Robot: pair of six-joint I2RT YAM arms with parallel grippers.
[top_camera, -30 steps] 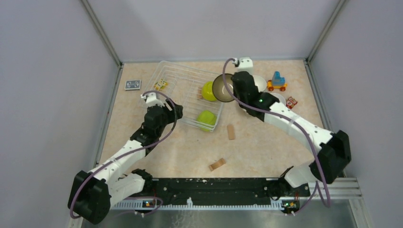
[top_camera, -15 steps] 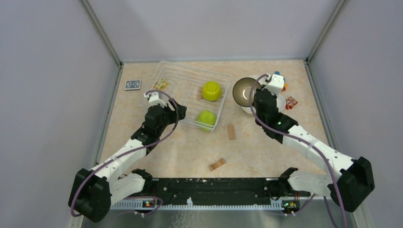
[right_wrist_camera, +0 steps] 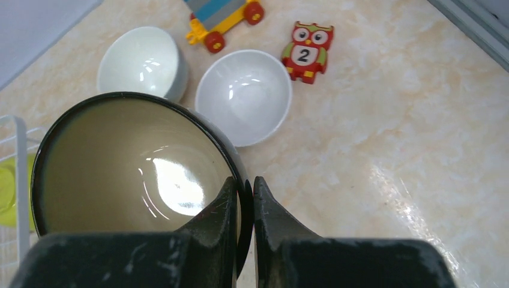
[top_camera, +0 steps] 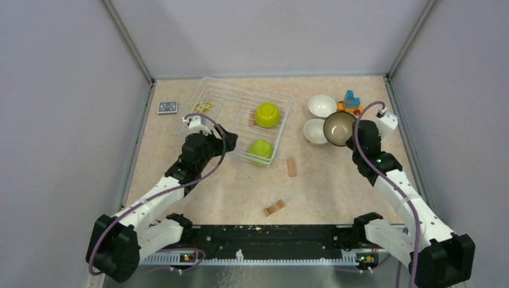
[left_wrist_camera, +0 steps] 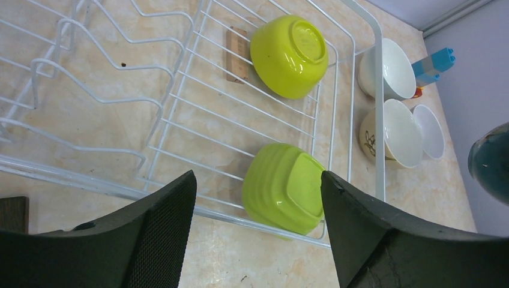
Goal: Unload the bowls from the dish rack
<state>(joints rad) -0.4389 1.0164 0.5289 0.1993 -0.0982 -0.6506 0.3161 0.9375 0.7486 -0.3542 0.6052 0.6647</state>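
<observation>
Well, right gripper (right_wrist_camera: 243, 192): pinched tight on the rim of the dark bowl (right_wrist_camera: 132, 174), kept mouth-up above the table (right_wrist_camera: 390, 150), probably for setting down beside the others.
Dark bowl: round, thin-walled, glossy; pale inside, teal outside; already clear of the rack (left_wrist_camera: 378, 90).
White bowls (right_wrist_camera: 243, 96): smooth, glazed, upright on the table.
Left gripper (left_wrist_camera: 258, 177): jaws wide apart, nothing held, aimed at the ribbed green bowl (left_wrist_camera: 283, 187), seemingly lined up for the next grab.
Round green bowl (left_wrist_camera: 289, 55): upside down in the rack, like the ribbed one; shiny.
Rack: thin white wire, open grid, see-through.
</observation>
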